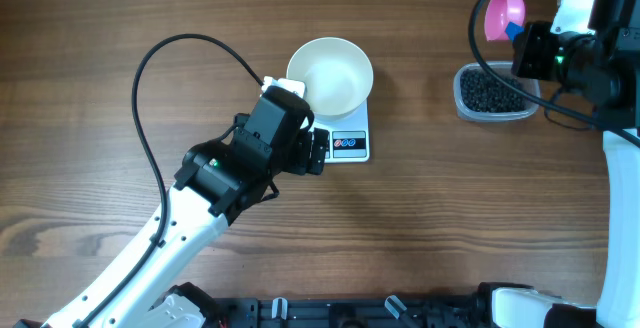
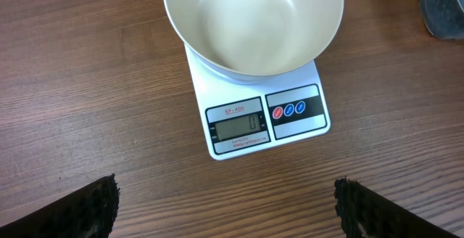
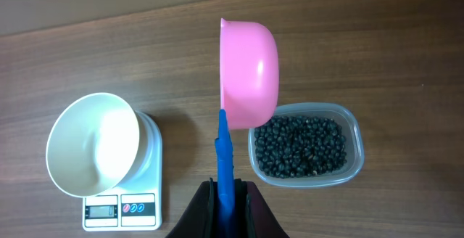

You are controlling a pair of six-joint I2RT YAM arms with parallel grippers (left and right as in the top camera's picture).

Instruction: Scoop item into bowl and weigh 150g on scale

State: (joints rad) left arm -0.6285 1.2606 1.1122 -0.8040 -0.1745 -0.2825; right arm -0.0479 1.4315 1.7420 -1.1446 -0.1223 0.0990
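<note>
The left hand (image 2: 228, 210) hangs with its fingers wide apart just in front of the scale (image 1: 350, 145), touching nothing. The white bowl (image 1: 330, 73) sits on the scale, whose display reads zero. Further right, the right hand (image 3: 226, 207) is clamped tight on the blue handle of a pink scoop (image 3: 250, 71), held beside a clear tub (image 3: 304, 181) that holds the black item (image 3: 301, 147). A wood-grain tabletop (image 1: 70, 88) fills every view, and a black cable (image 1: 190, 37) loops over its left part.
</note>
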